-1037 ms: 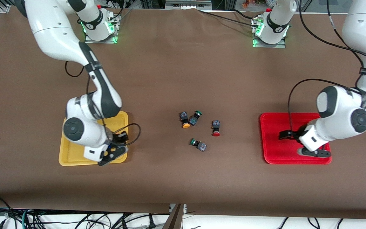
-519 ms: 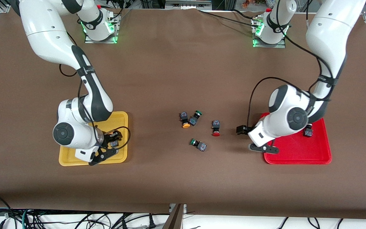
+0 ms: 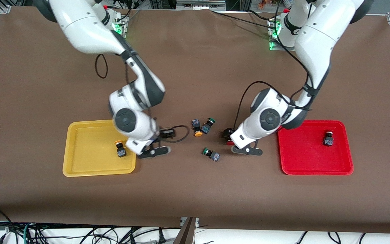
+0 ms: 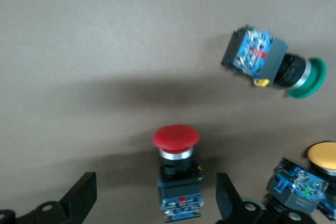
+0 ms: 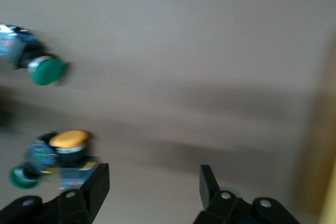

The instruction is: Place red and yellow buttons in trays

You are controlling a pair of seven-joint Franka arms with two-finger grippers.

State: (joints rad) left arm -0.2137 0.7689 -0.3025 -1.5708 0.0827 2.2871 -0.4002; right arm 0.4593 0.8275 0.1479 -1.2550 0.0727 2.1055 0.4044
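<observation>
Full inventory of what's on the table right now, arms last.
Yellow tray: 1, yellow, toward the right arm's end of the table.
Red tray: 1, red, toward the left arm's end.
Yellow buttons: 2, orange-yellow caps; one in the yellow tray, one mid-table.
Red buttons: 2, red caps; one in the red tray, one mid-table.
Green buttons: 2, green caps; one beside the mid-table yellow button, one nearer the camera.
Table: 1, brown.
Left gripper: open, over the mid-table red button.
Right gripper: open, over the table between the yellow tray and the loose buttons.
</observation>
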